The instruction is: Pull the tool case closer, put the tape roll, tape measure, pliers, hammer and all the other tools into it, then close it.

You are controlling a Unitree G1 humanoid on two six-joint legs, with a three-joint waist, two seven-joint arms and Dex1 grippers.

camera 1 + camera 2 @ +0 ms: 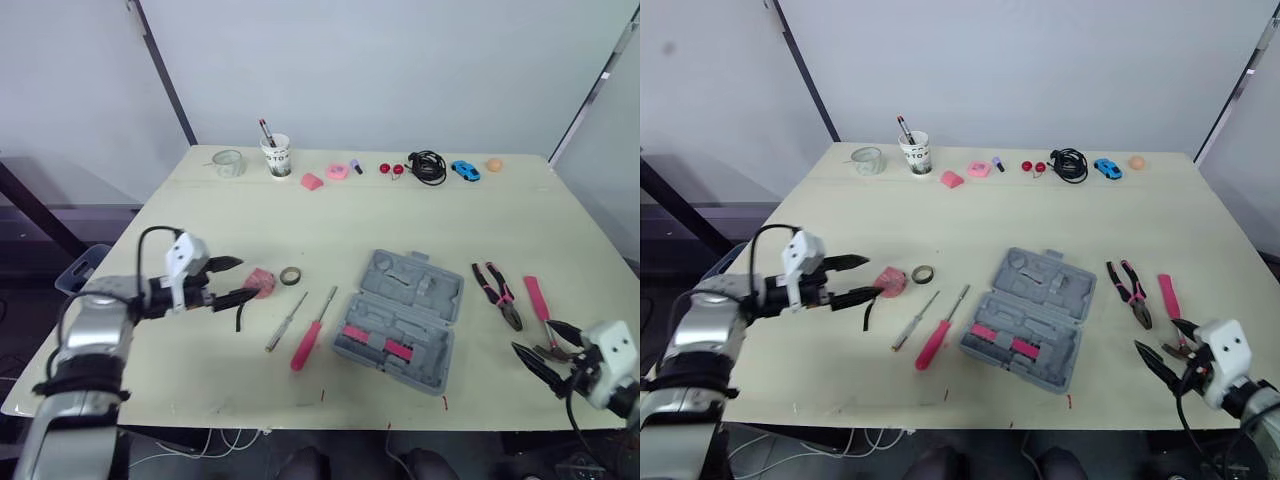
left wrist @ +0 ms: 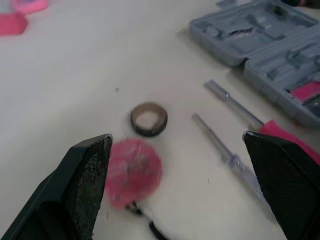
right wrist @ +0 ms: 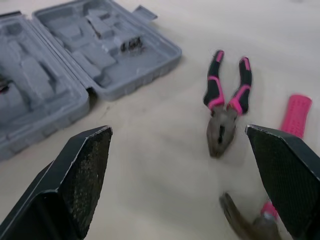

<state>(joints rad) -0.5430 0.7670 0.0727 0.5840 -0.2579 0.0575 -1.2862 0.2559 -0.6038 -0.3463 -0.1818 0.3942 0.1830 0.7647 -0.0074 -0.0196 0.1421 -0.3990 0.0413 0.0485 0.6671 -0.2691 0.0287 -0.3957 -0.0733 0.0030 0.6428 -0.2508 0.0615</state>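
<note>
Inventory of the table [image 1: 400,225], every place taken from the open tool case [image 1: 400,318].

1. My left gripper [image 1: 247,278]: well left of the case, fingers spread wide, holding nothing.
2. Tape measure [image 2: 132,172]: pink, round, with a black strap. It is left of the case, right at my left fingertips. I cannot tell if it touches them.
3. Tape roll [image 1: 291,275]: a small dark ring lying flat, left of the case, just on the case side of the tape measure.
4. Thin screwdriver [image 1: 286,322]: clear handle, left of the case, lying slantwise.
5. Pink-handled screwdriver [image 1: 312,335]: just beside the case's left edge, alongside the thin one.
6. Tool case: grey, lying open and flat near the table's middle. There are pink pieces in its near half, and its far half shows bare moulded slots.
7. Pliers [image 1: 499,295]: pink and black grips, right of the case, clear of it.
8. Hammer [image 1: 537,298]: pink handle, right of the pliers, further from the case. Its head lies between my right fingers.
9. My right gripper [image 1: 533,338]: right of the case near the front edge, fingers apart, not gripping.

Beyond the case, along the far edge: glass jar [image 1: 228,163], cup of pens [image 1: 277,157], black cable [image 1: 428,166], blue toy car [image 1: 465,170].
</note>
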